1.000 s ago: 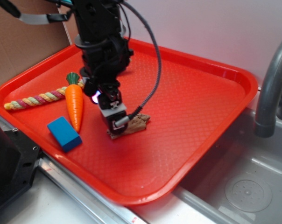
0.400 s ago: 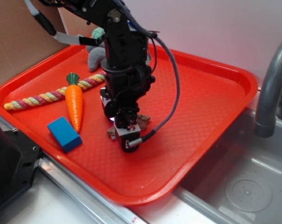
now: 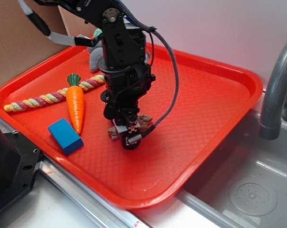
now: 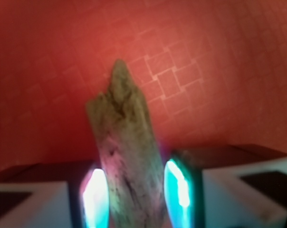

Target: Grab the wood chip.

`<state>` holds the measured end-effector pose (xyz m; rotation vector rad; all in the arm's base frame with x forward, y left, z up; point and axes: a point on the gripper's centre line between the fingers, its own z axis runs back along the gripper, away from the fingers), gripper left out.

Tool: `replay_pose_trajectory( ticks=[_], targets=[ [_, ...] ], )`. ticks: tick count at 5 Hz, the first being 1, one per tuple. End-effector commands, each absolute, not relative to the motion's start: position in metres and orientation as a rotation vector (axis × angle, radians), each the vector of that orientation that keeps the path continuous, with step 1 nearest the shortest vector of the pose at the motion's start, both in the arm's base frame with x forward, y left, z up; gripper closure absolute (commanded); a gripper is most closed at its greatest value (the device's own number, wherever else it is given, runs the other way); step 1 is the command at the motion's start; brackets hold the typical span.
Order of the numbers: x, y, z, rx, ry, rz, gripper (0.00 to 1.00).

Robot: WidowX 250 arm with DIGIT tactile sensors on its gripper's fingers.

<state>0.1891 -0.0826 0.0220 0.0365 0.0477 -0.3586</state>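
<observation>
- Wood chip (image 4: 127,156) lies on the red tray (image 3: 205,109), between the gripper (image 3: 129,137) fingers
- Gripper has dropped since a second ago — fingers flank the chip; whether clamped, cannot tell

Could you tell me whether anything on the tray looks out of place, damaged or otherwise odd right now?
Nothing stands out. The wood chip has jagged ends, but that looks like its natural form; it lies flat on the red tray between the fingers of the hand. The carrot, blue block and rope lie undisturbed.
</observation>
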Motion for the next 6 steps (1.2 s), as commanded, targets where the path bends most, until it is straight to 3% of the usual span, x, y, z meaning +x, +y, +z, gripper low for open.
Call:
replay_pose_trajectory(
  ticks=[1,2,4,6],
  targets=[
    [0.165,-0.047,0.122,-0.013,-0.159,-0.191,1.00],
    [0.157,-0.025,0.166,-0.017,-0.126,-0.054,1.00],
    [0.176,0.015,0.208,-0.025,-0.128,0.102,1.00],
    [0.201,0.017,0.210,0.048,-0.100,0.107,1.00]
  ],
)
